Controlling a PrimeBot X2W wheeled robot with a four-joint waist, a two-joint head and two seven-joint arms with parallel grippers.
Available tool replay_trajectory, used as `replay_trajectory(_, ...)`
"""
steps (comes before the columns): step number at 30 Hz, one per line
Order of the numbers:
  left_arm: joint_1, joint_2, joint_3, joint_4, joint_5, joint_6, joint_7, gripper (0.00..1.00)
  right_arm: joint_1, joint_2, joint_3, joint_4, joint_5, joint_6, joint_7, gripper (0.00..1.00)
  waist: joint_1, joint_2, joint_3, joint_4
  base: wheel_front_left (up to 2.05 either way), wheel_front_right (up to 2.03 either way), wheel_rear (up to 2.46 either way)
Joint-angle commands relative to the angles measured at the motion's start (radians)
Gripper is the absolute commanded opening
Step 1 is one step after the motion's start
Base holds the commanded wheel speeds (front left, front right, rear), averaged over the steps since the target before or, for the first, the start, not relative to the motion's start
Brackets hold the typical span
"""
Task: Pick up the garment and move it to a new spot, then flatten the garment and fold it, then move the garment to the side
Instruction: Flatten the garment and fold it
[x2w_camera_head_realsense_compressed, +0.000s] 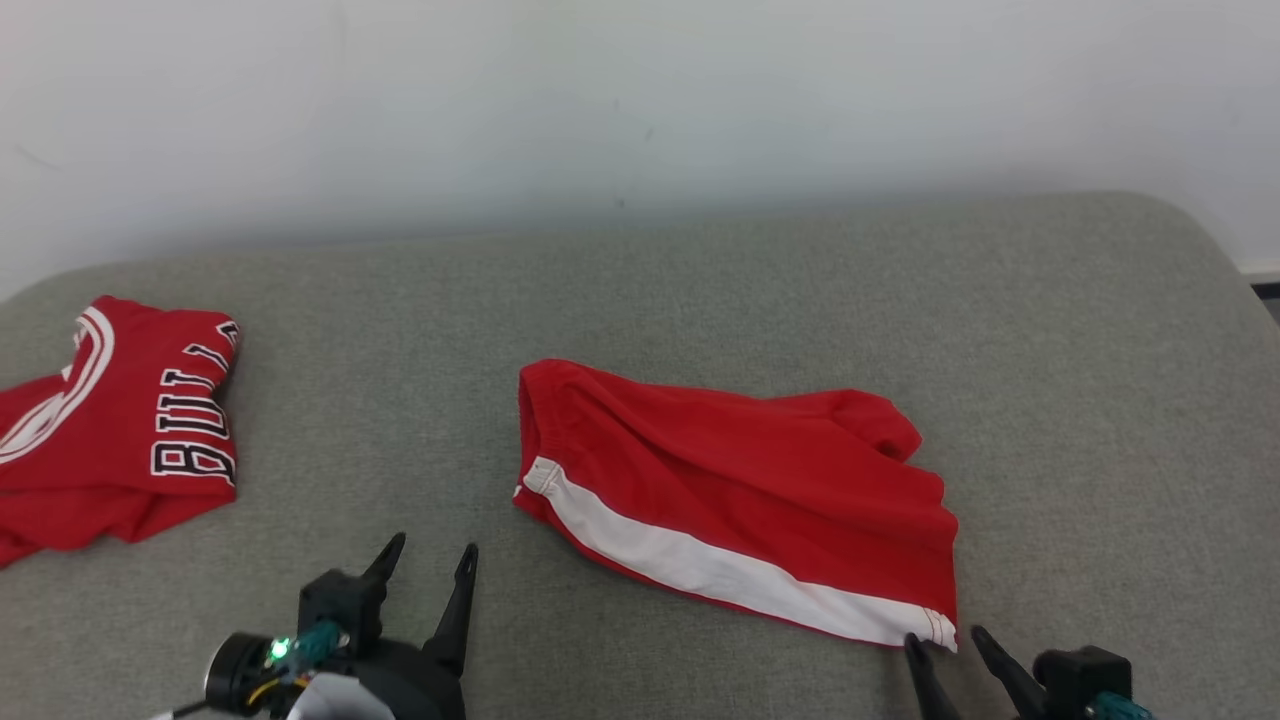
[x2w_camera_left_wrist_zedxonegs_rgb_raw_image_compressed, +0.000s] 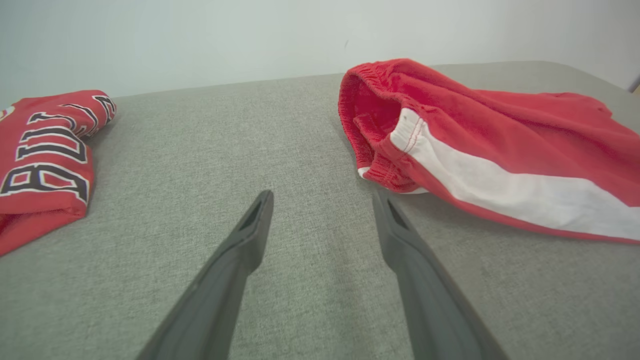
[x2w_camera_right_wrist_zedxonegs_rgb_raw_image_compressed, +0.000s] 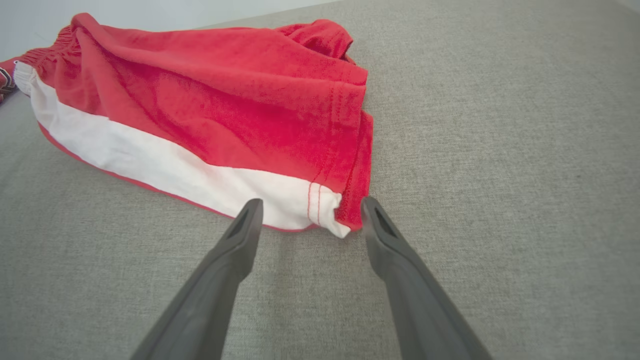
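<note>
The red shorts (x2w_camera_head_realsense_compressed: 740, 490) with a white side stripe are lying near the middle of the grey cloth-covered tabletop (x2w_camera_head_realsense_compressed: 700, 290). The waistband is pointing to the robot's left, the leg hems to its right, and the stripe is running along the near edge. They seem to be doubled over leg upon leg and are resting fairly flat, though the far right corner is bunching up a little.

The left claw (x2w_camera_head_realsense_compressed: 433, 546) is hovering low over bare cloth with its fingers spread apart and nothing between them. It is sitting just beside the near end of the waistband and is not touching it. The right claw (x2w_camera_head_realsense_compressed: 945, 637) is also standing wide apart and holding nothing. In the right wrist view its fingers are straddling the near hem corner, where the stripe ends. Whether they are touching the fabric there I cannot tell.

A red jersey (x2w_camera_head_realsense_compressed: 120, 420) with black-and-white lettering is lying folded at the far left, well apart from the shorts. It looks like a garment already dealt with.

Judging by this layout, the shorts are looking placed and mostly flattened. The two claws are looking lined up on the near corners, as if for a fold or a last smoothing. The fold itself seems not yet finished. Moving the shorts to the side, probably toward the jersey, is also left to do.
</note>
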Motion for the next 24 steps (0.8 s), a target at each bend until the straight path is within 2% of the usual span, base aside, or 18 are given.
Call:
replay_trajectory(1,-0.042,0.010,-0.023,0.016,-0.014,0.001,0.009,1.00,-0.021,0.000,0.011,0.004,-0.005,-0.002,0.010,1.00,-0.0001,-0.0001,0.035,-0.027,0.00,0.00,0.00)
replay_trajectory(13,-0.246,0.052,-0.213,0.148,-0.133,0.001,0.067,1.00,-0.092,-0.008,0.066,0.060,-0.010,-0.002,0.022,1.00,-0.0001,-0.0001,0.077,-0.058,0.00,0.00,0.00)
replay_trajectory(24,-0.330,0.089,-0.343,0.196,-0.231,0.000,0.065,1.00,-0.120,-0.018,0.089,0.084,0.006,-0.002,-0.001,1.00,-0.0001,-0.0001,0.102,-0.070,0.00,0.00,0.00)
